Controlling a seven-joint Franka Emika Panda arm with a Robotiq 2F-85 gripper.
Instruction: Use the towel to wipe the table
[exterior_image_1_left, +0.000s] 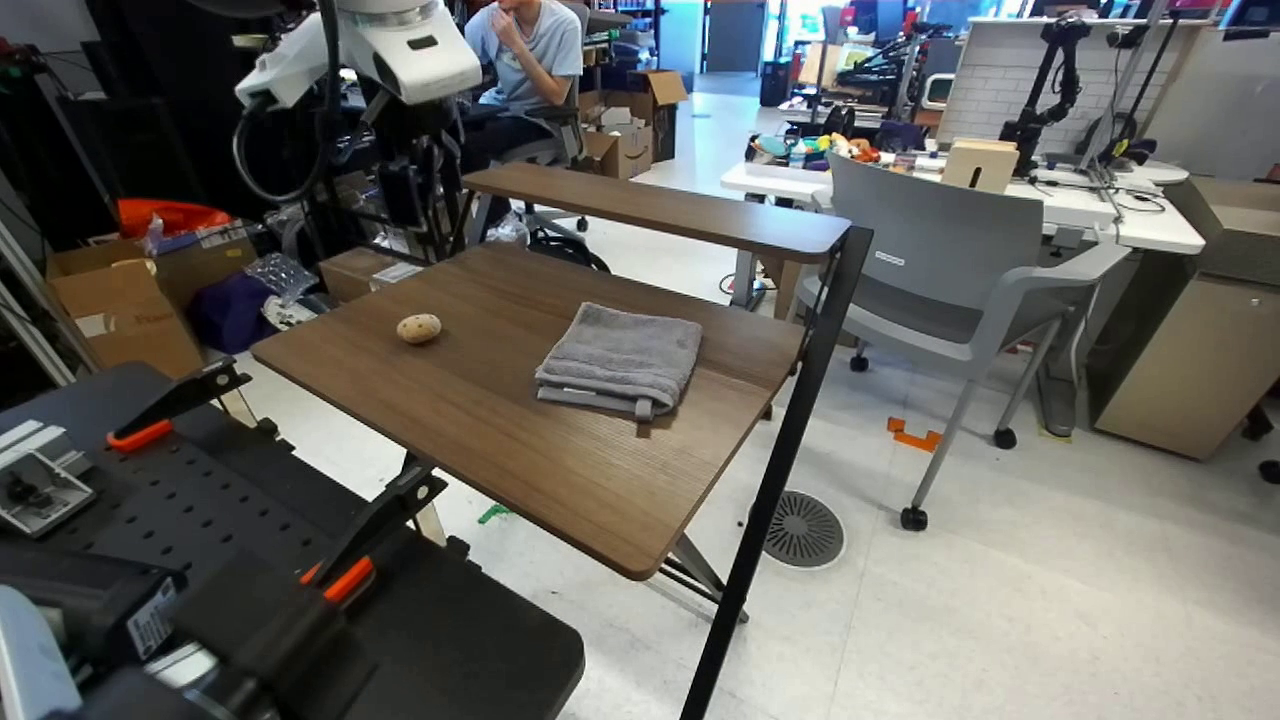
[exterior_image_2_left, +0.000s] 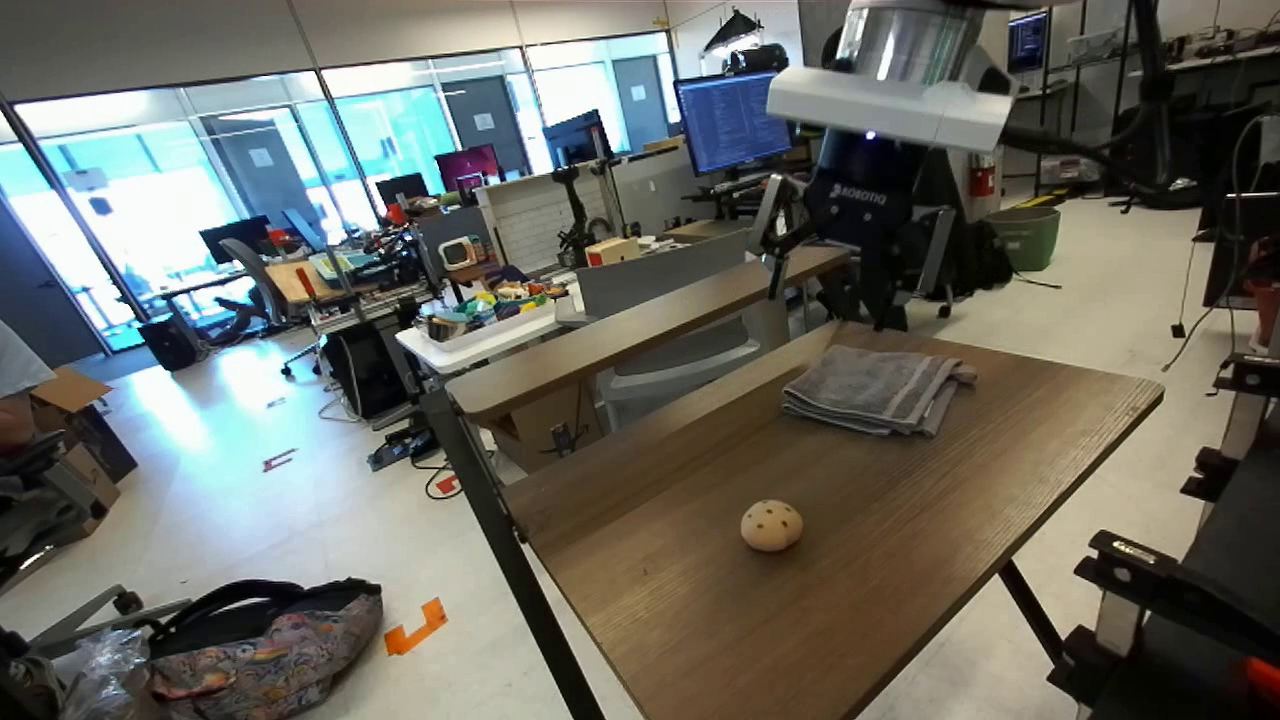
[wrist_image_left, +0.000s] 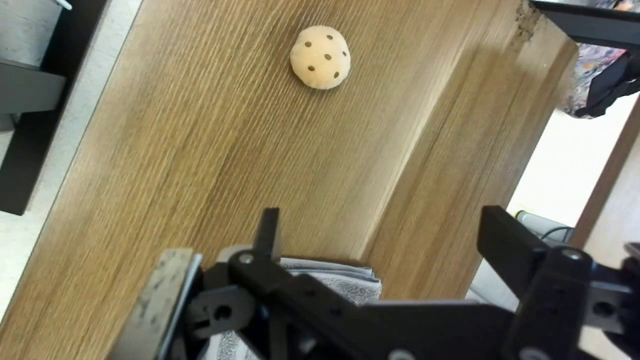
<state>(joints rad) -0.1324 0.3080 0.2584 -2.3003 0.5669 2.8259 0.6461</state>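
Observation:
The towel (exterior_image_1_left: 620, 355) is a grey folded cloth lying flat on the brown wood-grain table (exterior_image_1_left: 480, 400). It shows in both exterior views, on the table (exterior_image_2_left: 900, 560) as a rumpled towel (exterior_image_2_left: 870, 390) with faint stripes. In the wrist view only part of the towel (wrist_image_left: 345, 285) shows at the bottom, with the rest hidden behind the gripper. My gripper (wrist_image_left: 381, 215) is open, its fingers wide apart with nothing between them. In an exterior view the gripper (exterior_image_2_left: 830, 285) hangs above the table, apart from the towel. In an exterior view the gripper (exterior_image_1_left: 405, 195) blends into the dark background.
A small tan spotted ball (exterior_image_1_left: 419, 328) lies on the table, also seen in the wrist view (wrist_image_left: 320, 57). A narrow brown board (exterior_image_1_left: 650, 205) stands raised along one long side. A slanted black post (exterior_image_1_left: 790, 430) and a grey chair (exterior_image_1_left: 930, 240) are beside it. A black bench with clamps (exterior_image_1_left: 480, 620) adjoins.

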